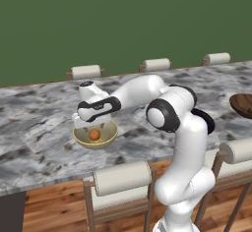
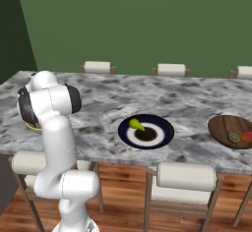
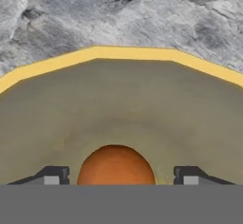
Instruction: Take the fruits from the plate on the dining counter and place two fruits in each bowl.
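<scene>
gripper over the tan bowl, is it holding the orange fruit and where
Nothing is held. The gripper is open, a finger tip on each side of the orange fruit, clear of it, as it lies in the tan bowl.

Kitchen dining area: marbled dining counter (image 2: 197,103) lined with stools (image 1: 122,178)

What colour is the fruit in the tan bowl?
Orange fruit, clearest in the hand view, in the tan bowl.

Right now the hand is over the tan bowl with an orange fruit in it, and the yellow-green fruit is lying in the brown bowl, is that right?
Not quite. The yellow-green fruit lies on the dark-rimmed plate, not in the brown bowl, as the right base view shows. The rest holds: the hand is over the tan bowl, with an orange fruit inside.
</scene>
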